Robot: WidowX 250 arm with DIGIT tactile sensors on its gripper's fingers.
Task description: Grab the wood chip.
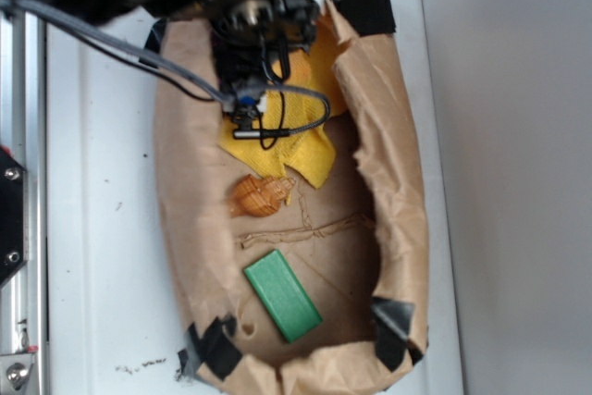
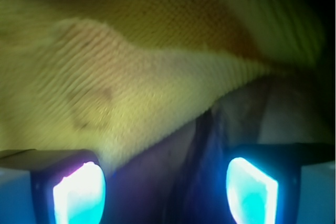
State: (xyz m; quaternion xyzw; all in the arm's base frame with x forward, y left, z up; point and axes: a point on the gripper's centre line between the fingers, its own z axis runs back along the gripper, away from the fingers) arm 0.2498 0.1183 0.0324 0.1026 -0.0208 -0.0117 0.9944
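Note:
My gripper (image 1: 262, 39) hangs low over the crumpled yellow cloth (image 1: 287, 150) at the far end of the paper-lined box. In the wrist view the gripper (image 2: 165, 192) is open, its two glowing fingertips (image 2: 79, 195) wide apart with nothing gripped. The yellow cloth (image 2: 121, 72) fills the upper part of that view. Below its edge is a shadowed floor with a dark narrow streak (image 2: 202, 166) between the fingers; I cannot tell if it is the wood chip. No wood chip shows in the exterior view, where the arm covers that spot.
An orange-brown spiral shell (image 1: 262, 196) lies just past the cloth's tip. A green rectangular block (image 1: 282, 295) sits near the box's near end. Crumpled brown paper walls (image 1: 393, 182) with black tape corners (image 1: 393, 326) ring the floor. Cables (image 1: 296, 117) hang off the wrist.

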